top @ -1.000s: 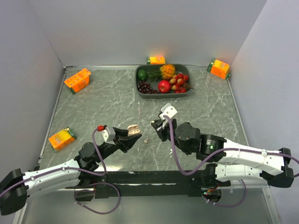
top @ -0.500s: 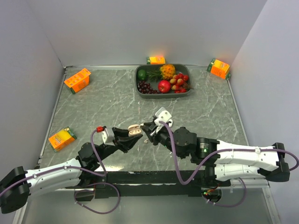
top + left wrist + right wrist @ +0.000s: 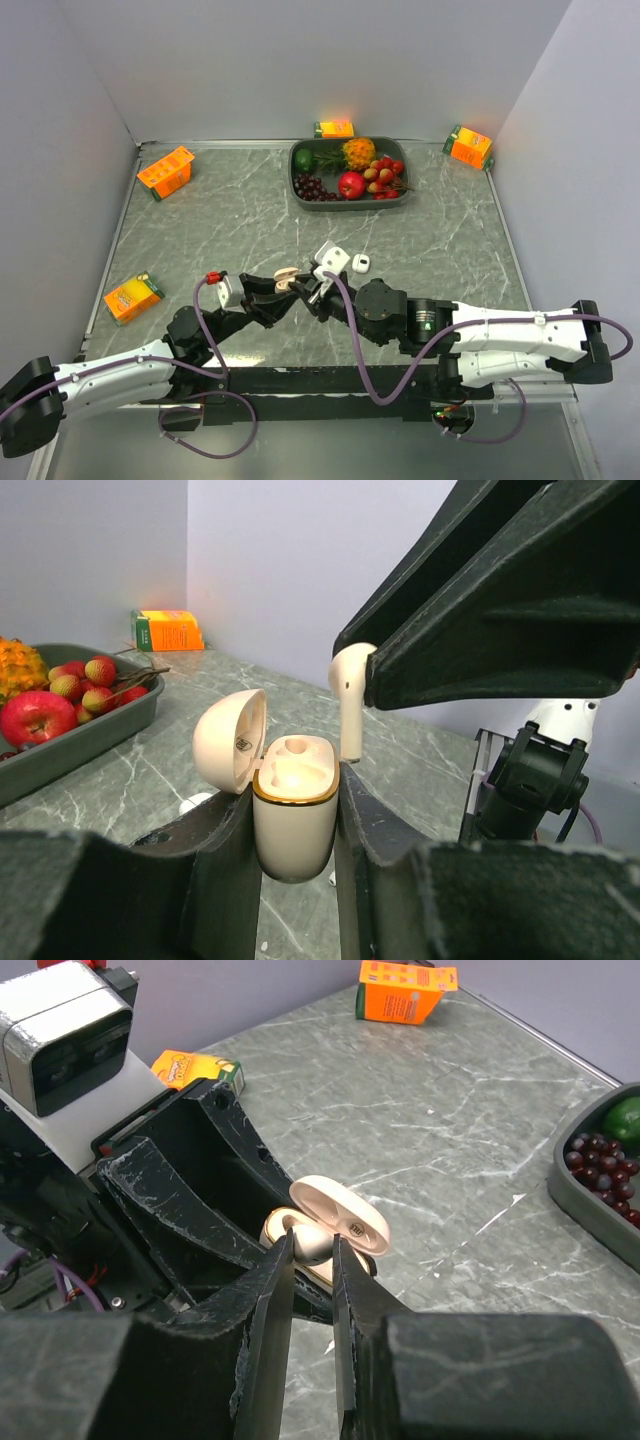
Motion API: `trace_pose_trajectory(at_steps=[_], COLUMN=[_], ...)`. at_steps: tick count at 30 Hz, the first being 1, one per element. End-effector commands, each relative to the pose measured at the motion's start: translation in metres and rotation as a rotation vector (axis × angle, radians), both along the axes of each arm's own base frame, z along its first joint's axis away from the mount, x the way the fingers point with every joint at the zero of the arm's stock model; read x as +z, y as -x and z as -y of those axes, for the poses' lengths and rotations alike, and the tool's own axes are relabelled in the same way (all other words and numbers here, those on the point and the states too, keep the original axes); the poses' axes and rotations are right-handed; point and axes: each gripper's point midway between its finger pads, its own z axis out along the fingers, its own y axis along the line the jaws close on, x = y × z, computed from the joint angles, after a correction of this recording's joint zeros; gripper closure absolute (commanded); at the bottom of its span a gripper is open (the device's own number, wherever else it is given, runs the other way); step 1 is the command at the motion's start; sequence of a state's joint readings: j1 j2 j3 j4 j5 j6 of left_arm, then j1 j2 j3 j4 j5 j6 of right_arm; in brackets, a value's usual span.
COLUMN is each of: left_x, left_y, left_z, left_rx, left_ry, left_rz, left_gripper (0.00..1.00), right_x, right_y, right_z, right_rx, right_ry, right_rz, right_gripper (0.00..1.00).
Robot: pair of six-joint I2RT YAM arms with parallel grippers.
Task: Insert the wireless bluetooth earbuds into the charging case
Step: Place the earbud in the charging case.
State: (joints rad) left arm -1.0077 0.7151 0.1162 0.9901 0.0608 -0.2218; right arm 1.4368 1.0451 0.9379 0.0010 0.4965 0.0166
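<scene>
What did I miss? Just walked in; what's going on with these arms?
The left gripper clamps the charging case upright with its lid open. The right gripper pinches one earbud, stem down, right at the case's rim. The earbud is not seated in the case yet.

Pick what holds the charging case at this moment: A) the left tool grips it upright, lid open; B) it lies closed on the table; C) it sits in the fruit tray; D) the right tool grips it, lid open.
A: the left wrist view shows the charging case clamped in the left tool with its lid swung open, while the right tool holds an earbud close by it.
</scene>
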Motion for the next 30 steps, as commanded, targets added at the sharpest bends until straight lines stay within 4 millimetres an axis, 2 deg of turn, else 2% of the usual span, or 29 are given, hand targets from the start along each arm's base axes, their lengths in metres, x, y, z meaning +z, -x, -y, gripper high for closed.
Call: trace_pose_trajectory(at_steps=[1,16,30], left_x=[0.018,0.02,0.02], left_y=[0.007,0.008,0.005], left_z=[-0.003,-0.006,-0.007], left_rx=[-0.02,-0.016,-0.004], left_ry=[0.055,0.07,0.074], left_rz=[0.055,0.047,0.038], left_gripper=[0.99,0.99,0.99], right_x=[0.029,0.021,0.013], right_y=[-0.001,-0.01,-0.002], right_z=[-0.009,-0.015,-0.022], right_rx=[-0.006,-0.071,-0.064], right_ry=[-0.075,-0.039,-0.008], right_rz=[0.015,0.02,0.021], right_gripper=[1.0,1.0,1.0])
